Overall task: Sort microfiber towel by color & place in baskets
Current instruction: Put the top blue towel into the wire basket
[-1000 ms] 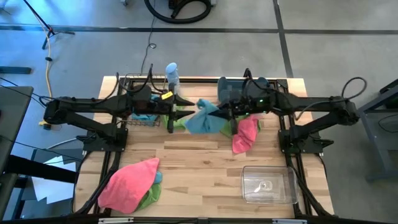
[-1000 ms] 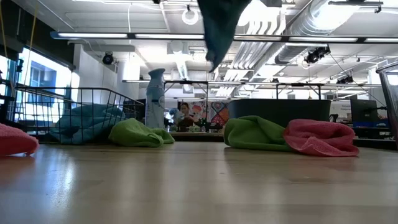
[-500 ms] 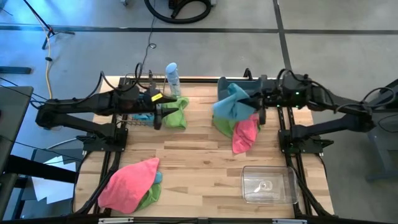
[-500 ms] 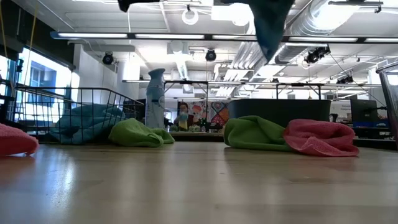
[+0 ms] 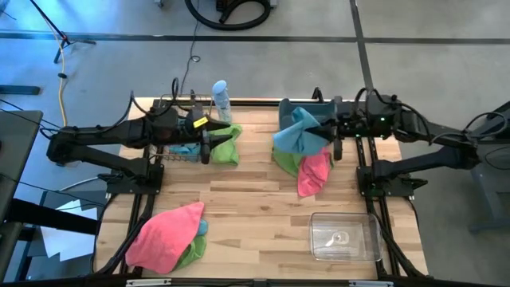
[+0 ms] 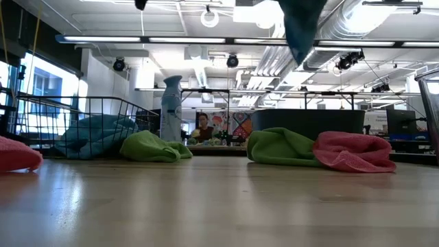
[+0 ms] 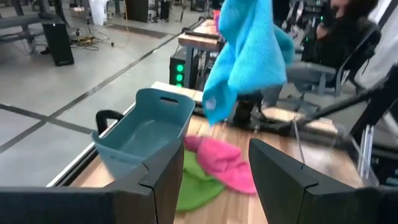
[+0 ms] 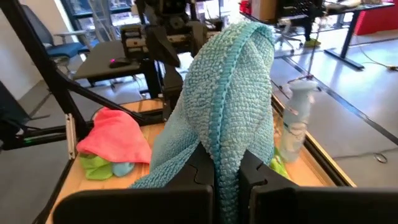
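Right gripper (image 5: pixel 328 133) pinches the light blue towel (image 5: pixel 296 134), which hangs lengthwise downward beside the slate-blue tub (image 7: pixel 144 127). Left gripper (image 5: pixel 209 144) hovers with fingers spread, empty.

Low view: the hanging light blue towel (image 6: pixel 300 24) is cut off by the top edge, so I cannot see what holds it. The clear bin (image 6: pixel 432 110) shows only as a sliver at the right edge. The pink towel (image 6: pixel 17 154) at the left edge is cropped too.

High view: the slate-blue tub (image 5: pixel 307 112) is largely covered by the blue towel and the right arm. I cannot make out the small item inside the clear bin.

Left wrist view: the far background is blurred.
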